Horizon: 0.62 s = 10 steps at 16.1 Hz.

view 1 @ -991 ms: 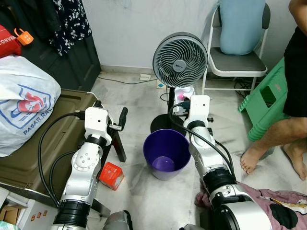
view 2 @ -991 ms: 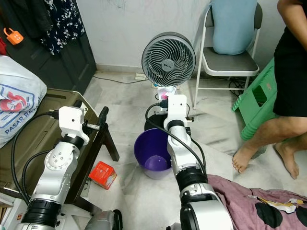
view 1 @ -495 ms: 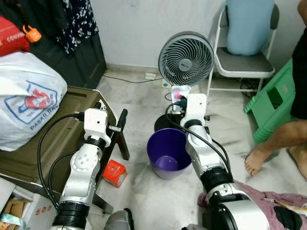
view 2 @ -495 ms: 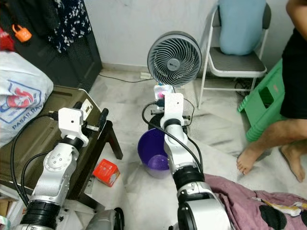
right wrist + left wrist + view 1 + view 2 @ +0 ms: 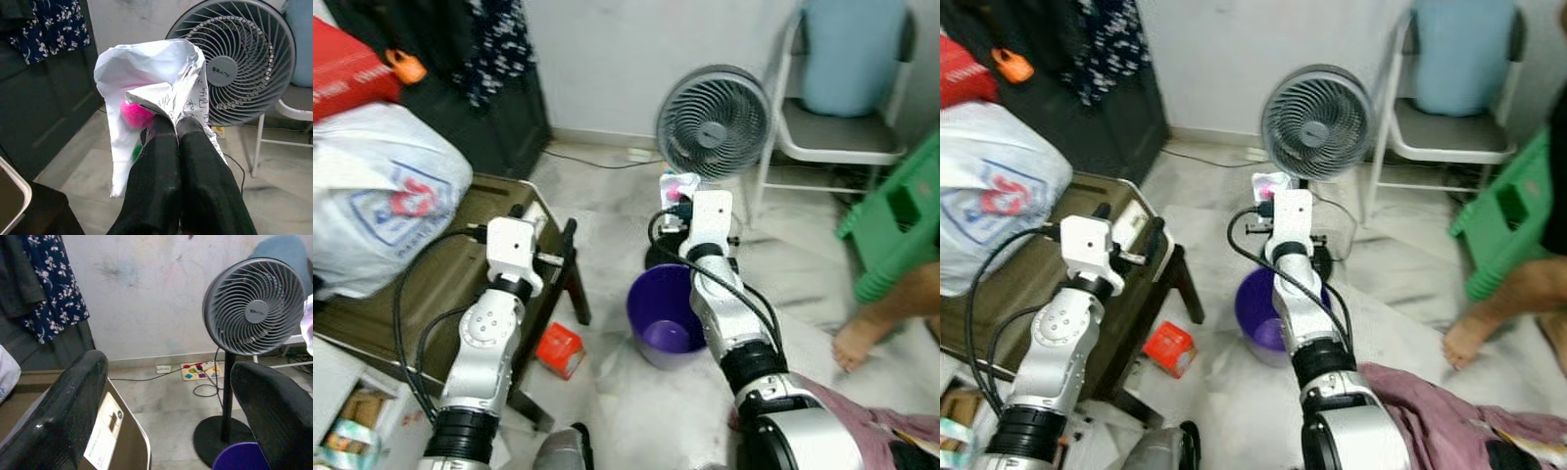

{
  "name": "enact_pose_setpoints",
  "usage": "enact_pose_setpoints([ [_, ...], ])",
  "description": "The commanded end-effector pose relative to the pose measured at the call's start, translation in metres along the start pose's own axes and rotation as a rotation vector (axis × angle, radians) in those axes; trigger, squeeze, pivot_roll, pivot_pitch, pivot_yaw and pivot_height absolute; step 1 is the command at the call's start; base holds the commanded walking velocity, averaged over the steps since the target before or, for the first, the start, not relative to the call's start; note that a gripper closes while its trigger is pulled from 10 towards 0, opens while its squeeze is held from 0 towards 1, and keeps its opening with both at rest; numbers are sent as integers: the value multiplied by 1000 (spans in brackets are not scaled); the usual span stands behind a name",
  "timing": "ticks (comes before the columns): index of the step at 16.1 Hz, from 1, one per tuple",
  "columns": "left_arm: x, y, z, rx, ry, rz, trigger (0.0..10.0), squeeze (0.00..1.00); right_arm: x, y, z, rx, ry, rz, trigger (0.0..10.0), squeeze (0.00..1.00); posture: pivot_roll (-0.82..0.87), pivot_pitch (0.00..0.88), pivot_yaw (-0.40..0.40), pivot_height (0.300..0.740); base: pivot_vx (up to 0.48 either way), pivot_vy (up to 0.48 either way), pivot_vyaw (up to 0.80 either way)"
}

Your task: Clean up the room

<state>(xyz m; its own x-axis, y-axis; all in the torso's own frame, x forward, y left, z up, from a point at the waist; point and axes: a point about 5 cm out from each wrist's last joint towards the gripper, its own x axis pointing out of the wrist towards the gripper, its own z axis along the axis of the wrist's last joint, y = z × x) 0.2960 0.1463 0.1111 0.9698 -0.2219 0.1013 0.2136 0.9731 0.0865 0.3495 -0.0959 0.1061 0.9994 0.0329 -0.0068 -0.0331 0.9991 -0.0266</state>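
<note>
At left of centre we see the left claw (image 5: 566, 257) spread wide and empty, beside the dark trunk (image 5: 431, 284). At centre, the right claw (image 5: 178, 147) is clamped on crumpled white paper (image 5: 146, 88), above the purple bin (image 5: 668, 313) and before the fan (image 5: 713, 122).

Both silver arms reach forward, bent at the elbow. The left gripper (image 5: 166, 396) has its black fingers spread wide apart, while the right gripper (image 5: 177, 128) is raised (fingers pressed tight together), pinching something.
</note>
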Motion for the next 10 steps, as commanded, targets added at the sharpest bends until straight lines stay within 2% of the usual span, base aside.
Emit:
enact_pose_setpoints([
  [1,-1,3,-1,3,8,-2,10000,0,2,3,4,-2,-14,7,10000,0,29,61,61,740,251,0,0],
  [10,-1,3,-2,5,9,-8,10000,0,3,3,4,-1,-13,5,10000,0,29,61,62,740,267,0,0],
])
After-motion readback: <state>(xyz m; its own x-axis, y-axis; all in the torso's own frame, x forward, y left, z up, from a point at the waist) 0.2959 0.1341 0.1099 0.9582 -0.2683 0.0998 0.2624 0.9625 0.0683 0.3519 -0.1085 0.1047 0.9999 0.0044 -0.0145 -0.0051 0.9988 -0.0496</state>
